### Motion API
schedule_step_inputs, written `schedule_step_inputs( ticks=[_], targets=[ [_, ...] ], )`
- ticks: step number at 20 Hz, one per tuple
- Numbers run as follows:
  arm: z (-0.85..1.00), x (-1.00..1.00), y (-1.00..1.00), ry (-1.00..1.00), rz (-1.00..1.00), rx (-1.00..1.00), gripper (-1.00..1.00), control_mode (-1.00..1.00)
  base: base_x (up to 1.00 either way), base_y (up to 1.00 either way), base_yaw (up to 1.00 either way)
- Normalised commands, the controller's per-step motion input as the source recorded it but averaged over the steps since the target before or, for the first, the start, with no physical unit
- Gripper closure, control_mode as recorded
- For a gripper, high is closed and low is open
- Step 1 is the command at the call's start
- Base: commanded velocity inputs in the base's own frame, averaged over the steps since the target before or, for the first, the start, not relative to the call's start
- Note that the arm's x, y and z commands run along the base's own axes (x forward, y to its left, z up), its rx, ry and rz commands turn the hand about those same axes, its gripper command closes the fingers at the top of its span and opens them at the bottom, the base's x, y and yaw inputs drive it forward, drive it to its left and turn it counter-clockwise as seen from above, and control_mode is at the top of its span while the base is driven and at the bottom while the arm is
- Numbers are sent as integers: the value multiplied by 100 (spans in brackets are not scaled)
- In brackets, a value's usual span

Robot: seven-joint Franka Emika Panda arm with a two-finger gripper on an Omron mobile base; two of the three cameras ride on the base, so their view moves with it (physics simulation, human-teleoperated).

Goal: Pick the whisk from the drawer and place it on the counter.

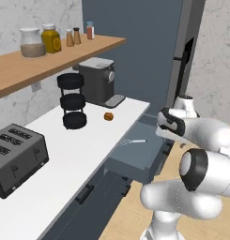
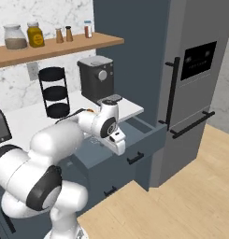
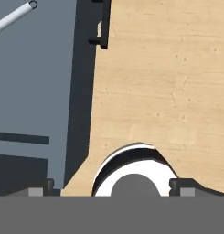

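Observation:
The drawer (image 1: 130,158) stands pulled out from under the white counter (image 1: 88,145). The whisk (image 1: 134,141) lies on the drawer's floor, its pale handle pointing right. In the hand view its handle end (image 3: 13,17) shows at the top left on the drawer's grey-blue floor (image 3: 35,68), with the black bar handle (image 3: 104,25) beside the wooden floor. My gripper (image 3: 112,189) is open, fingertips (image 3: 38,189) wide apart with nothing between them. It hangs above the drawer's front edge (image 2: 119,148), off to one side of the whisk and apart from it.
On the counter stand a dark toaster (image 1: 15,157), a black three-tier stand (image 1: 72,101), a coffee machine (image 1: 97,79) and a small orange-brown fruit (image 1: 108,116). A wooden shelf (image 1: 50,58) with jars hangs above. A tall dark cabinet (image 2: 195,70) rises just right of the drawer.

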Motion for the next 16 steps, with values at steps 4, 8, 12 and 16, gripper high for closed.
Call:
schedule_step_inputs(
  ticks=[4,8,12,16],
  targets=[
    [-38,50,0,6,0,6,-100,-100,0,0,0],
    [-37,44,0,0,0,4,-100,-100,0,0,0],
    [-56,45,0,0,0,0,-100,-100,0,0,0],
    [-63,31,0,0,0,0,-100,-100,0,0,0]
  ],
)
